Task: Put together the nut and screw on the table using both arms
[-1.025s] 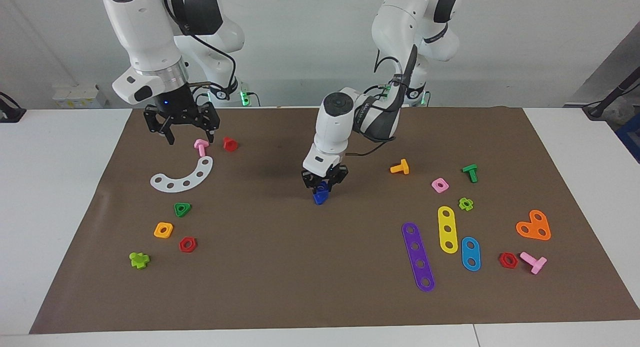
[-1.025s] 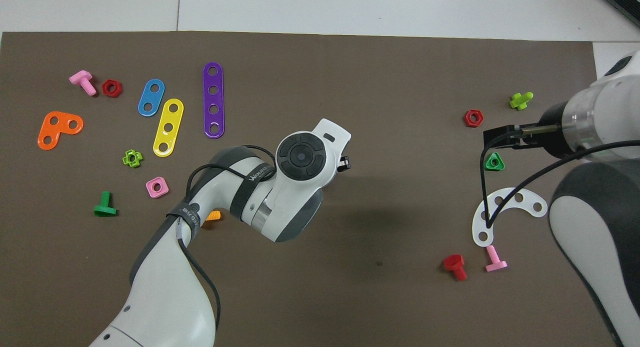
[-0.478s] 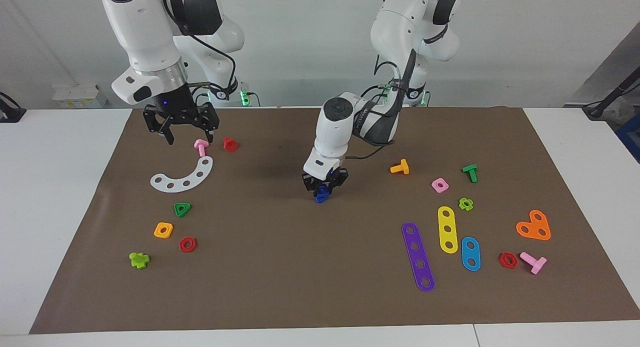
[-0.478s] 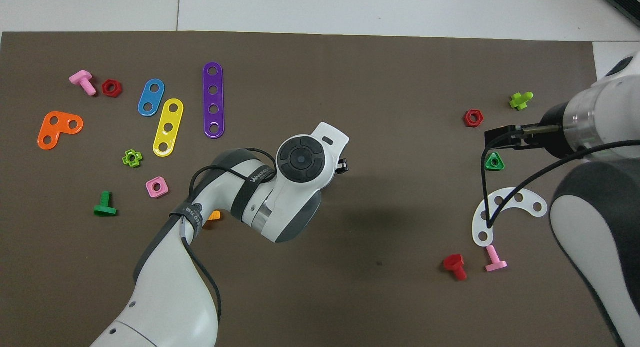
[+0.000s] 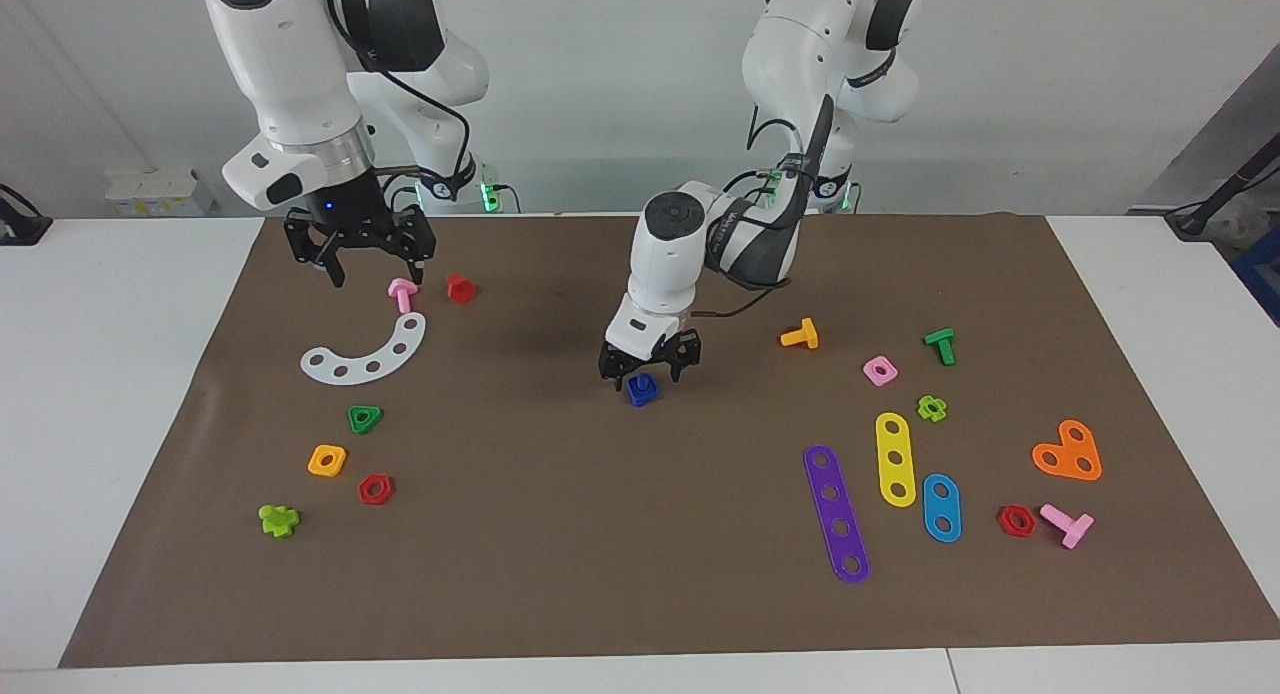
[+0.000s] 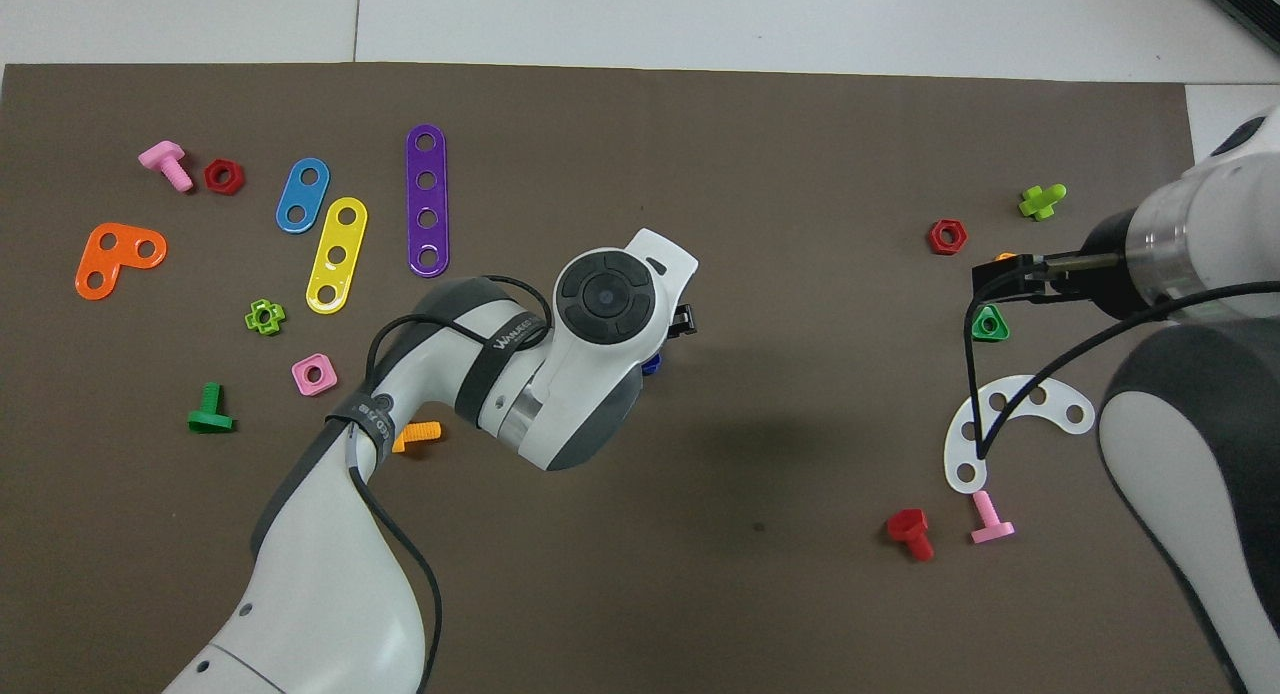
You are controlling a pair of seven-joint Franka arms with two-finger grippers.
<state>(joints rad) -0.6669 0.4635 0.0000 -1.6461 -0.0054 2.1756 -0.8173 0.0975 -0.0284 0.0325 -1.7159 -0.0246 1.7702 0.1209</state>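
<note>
left gripper (image 5: 648, 366), fingers apart, stands just above the blue nut (image 5: 642, 390) and screw joined on the brown mat (image 5: 560, 534), apparently set down as one piece. right gripper (image 5: 362, 249), also apart, waits toward its own end, high over the mat.

Two white jointed arms (image 5: 668, 254) with dark grey joint bands, black cables, silver wrist ring.

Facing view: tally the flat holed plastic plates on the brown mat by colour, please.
white curved plastic plate: 1
purple long plastic strip: 1
yellow plastic strip: 1
blue short plastic strip: 1
orange heart-shaped plastic plate: 1
Total: 5
</note>
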